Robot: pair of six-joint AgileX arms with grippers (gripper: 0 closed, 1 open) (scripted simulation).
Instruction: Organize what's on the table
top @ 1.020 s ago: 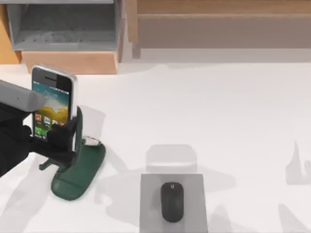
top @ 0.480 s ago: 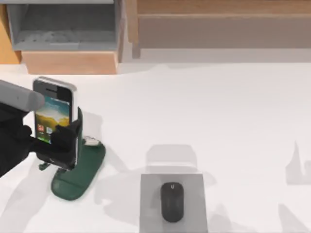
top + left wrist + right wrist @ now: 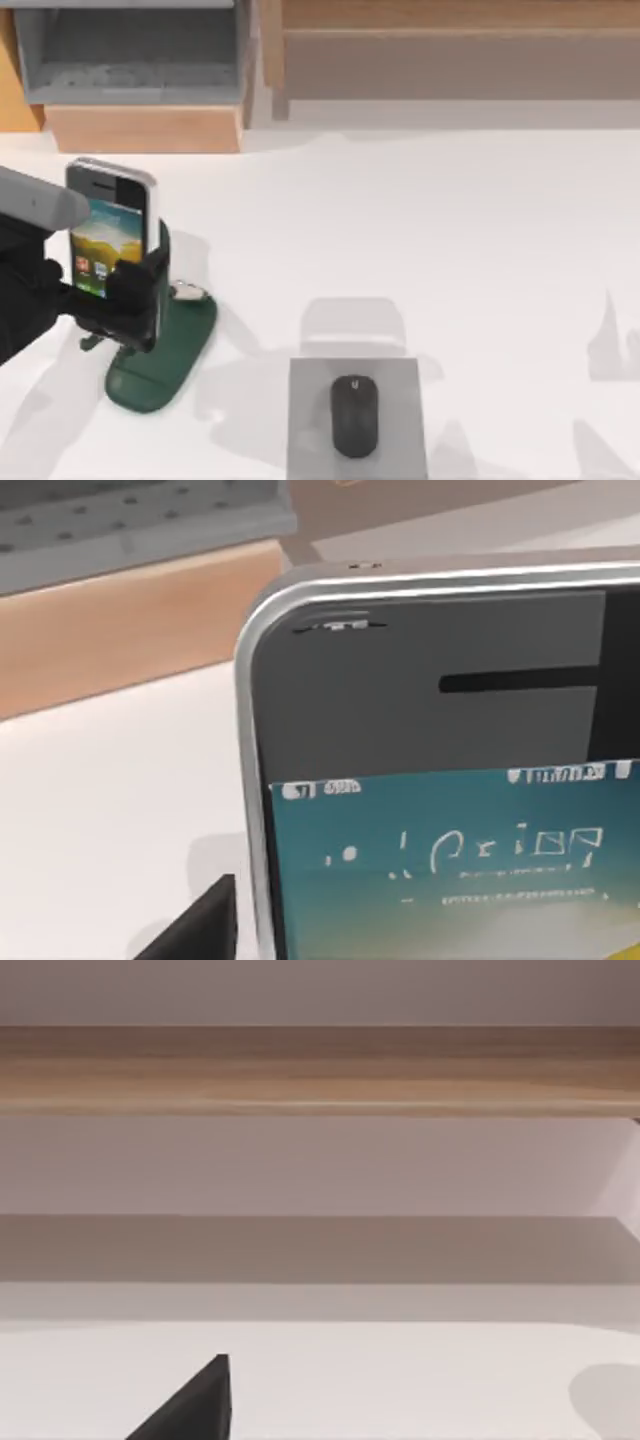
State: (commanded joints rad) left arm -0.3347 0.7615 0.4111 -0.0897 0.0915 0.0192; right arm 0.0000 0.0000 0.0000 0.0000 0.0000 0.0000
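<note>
Top view: left hand (image 3: pixel 108 300) at the table's (image 3: pixel 420 230) left edge grips a smartphone (image 3: pixel 110 225) upright, its lower end at the dark green phone stand (image 3: pixel 165 350); a black mouse (image 3: pixel 353 415) sits on a grey mouse pad (image 3: pixel 400 400) near the front centre, and a wood-and-grey shelf unit (image 3: pixel 150 125) runs along the back. Left wrist view: smartphone (image 3: pixel 440 780) close up, screen lit, 1 black finger (image 3: pixel 195 930) beside its edge, white table (image 3: pixel 110 810) behind. Right wrist view: 1 dark fingertip (image 3: pixel 195 1405) over the table (image 3: pixel 400 1380), shelf unit (image 3: pixel 320 1070) beyond; can't tell if the right hand is open or closed.

White table (image 3: pixel 450 230) w/ green phone stand (image 3: pixel 165 355) left, grey mousepad (image 3: pixel 358 418) front-centre.
</note>
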